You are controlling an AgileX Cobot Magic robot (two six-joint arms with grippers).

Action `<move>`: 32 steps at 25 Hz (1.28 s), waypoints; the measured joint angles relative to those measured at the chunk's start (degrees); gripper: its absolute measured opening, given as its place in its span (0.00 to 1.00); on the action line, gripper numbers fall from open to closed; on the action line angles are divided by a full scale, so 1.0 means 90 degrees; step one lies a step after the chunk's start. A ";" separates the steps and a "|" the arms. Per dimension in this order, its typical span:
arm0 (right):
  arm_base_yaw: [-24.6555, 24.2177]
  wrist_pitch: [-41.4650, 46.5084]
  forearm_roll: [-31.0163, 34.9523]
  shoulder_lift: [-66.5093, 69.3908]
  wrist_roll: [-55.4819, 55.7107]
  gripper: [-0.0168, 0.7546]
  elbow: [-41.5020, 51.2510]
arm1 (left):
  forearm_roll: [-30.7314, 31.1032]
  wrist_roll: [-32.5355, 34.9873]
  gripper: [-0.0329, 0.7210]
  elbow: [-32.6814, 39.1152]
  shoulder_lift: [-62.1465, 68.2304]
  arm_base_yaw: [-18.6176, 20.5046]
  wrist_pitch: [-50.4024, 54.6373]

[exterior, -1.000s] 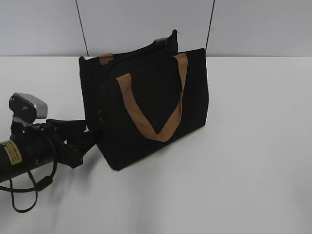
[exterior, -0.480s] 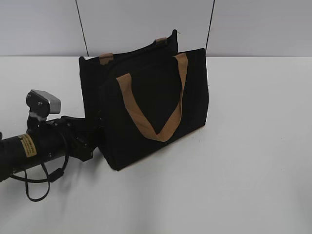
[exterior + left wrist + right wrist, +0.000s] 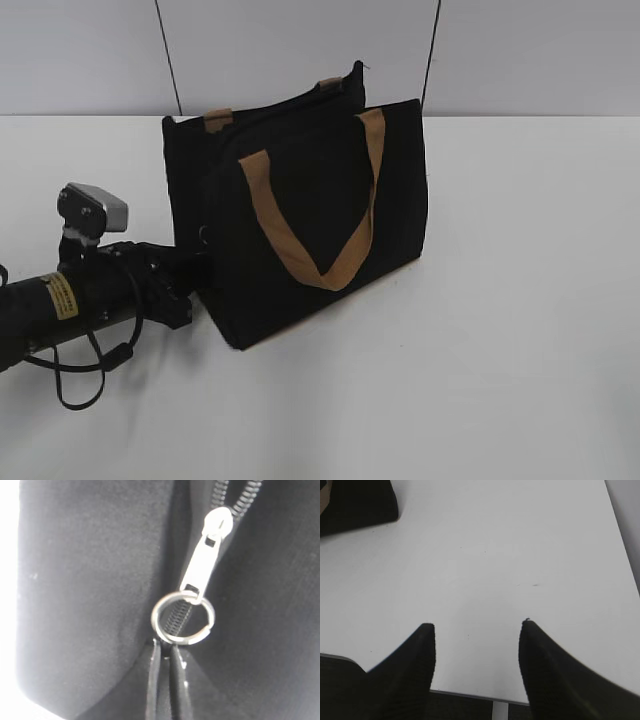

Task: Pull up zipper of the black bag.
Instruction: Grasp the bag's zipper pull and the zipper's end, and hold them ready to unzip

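The black bag (image 3: 400, 190) stands upright on the white table (image 3: 500, 330) with its tan handles hanging on its sides. The zipper (image 3: 204, 236) is a silver ring low on the bag's left end. In the left wrist view the zipper (image 3: 200, 565) hangs on the black zip line, whose teeth are parted above the slider. My left gripper (image 3: 196, 266) is pressed against that end of the bag. Its two thin fingers (image 3: 165, 647) are closed together at the ring's lower edge. My right gripper (image 3: 477, 625) is open and empty over bare table; it does not show in the exterior view.
A corner of the black bag (image 3: 355, 500) shows at the top left of the right wrist view. The table's front edge (image 3: 470, 696) lies just under the right fingers. A grey wall (image 3: 300, 50) stands behind the table.
My left arm has moved right to the bag's left end, and its jaws, open a second ago, have closed at the zipper ring. The bag has not moved.
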 joint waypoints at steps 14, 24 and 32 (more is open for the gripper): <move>0.0000 -0.0007 0.0769 0.0095 0.0000 0.55 -0.0076 | 0.0000 -0.0022 0.06 0.0154 -0.0230 0.0000 0.0157; 0.0000 -0.0197 0.1650 0.1896 -0.1314 0.55 -0.0798 | 0.0075 -0.0314 0.06 0.0648 -0.2148 0.0000 0.1116; 0.0000 -0.0870 0.3182 0.2963 -0.2893 0.55 -0.0883 | 0.0624 -0.1242 0.06 0.0648 -0.4056 0.0000 0.2389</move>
